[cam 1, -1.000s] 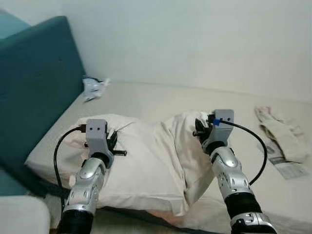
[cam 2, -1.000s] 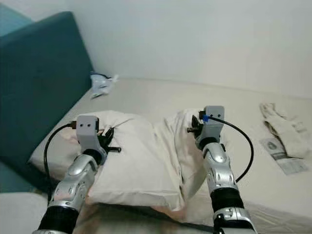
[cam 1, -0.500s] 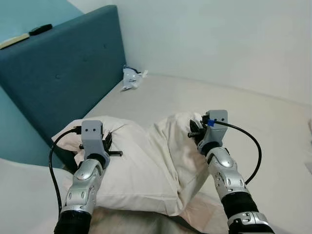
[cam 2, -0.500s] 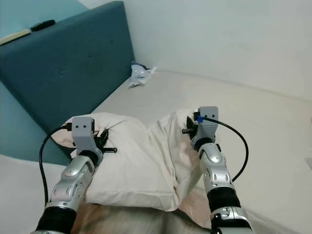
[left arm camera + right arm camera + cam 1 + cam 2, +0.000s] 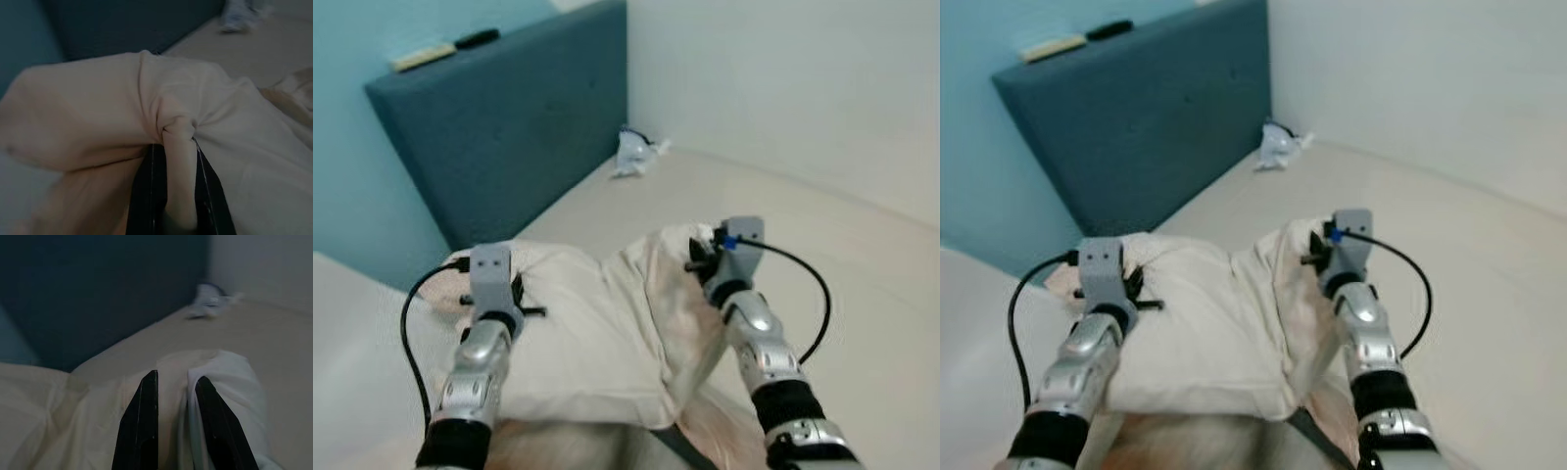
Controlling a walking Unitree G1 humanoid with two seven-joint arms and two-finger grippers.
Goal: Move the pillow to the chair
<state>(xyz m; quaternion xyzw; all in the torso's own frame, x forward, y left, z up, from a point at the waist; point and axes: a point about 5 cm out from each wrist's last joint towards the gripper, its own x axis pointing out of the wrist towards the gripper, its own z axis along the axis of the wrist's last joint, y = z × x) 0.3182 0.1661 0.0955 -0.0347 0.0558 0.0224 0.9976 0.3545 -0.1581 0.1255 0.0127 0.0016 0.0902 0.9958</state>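
A cream pillow (image 5: pixel 597 333) hangs between my two arms, lifted off the bed. My left gripper (image 5: pixel 514 294) is shut on its left edge; in the left wrist view a fold of pillow fabric (image 5: pixel 178 142) is pinched between the black fingers (image 5: pixel 146 196). My right gripper (image 5: pixel 700 257) is shut on the pillow's right end, and the right wrist view shows cloth (image 5: pixel 176 396) between its fingers (image 5: pixel 142 426). The white chair is partly visible at the left edge.
A dark teal headboard (image 5: pixel 519 127) stands at the back left against a light blue wall (image 5: pixel 352 166). The beige mattress (image 5: pixel 862 255) stretches to the right. A crumpled white and blue item (image 5: pixel 634 157) lies by the white wall.
The camera has swung left: the headboard and the blue wall have come further into view, and the cloths at right have left it. Both grippers keep their hold on the pillow.
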